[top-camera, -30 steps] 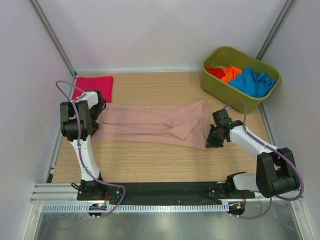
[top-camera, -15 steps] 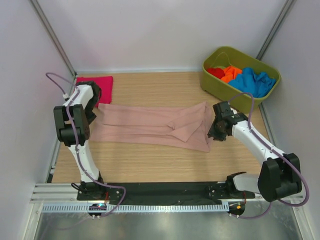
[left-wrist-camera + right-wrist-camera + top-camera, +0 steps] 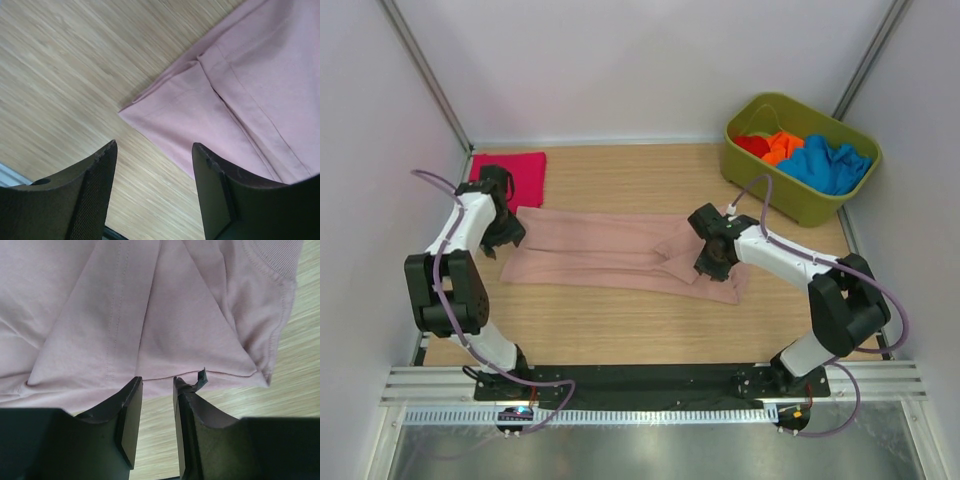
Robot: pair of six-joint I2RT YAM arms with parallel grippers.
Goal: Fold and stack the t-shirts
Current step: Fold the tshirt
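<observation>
Since a second earlier, my right claw (image 3: pixel 707 262) had swung left from the right edge of the dusty-pink t-shirt (image 3: pixel 600 250) to over its cloth, jaws slightly apart and empty. My left claw (image 3: pixel 503 230) hung open over the shirt's left corner, gripping nothing. The shirt lay folded lengthwise across the desk (image 3: pixel 620 320).

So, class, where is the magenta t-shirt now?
In the top view, the magenta t-shirt lies far left, just behind the dusty-pink t-shirt and left gripper.

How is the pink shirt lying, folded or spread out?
Partly folded: the pink shirt lies as a long narrow strip with layered edges showing.
</observation>
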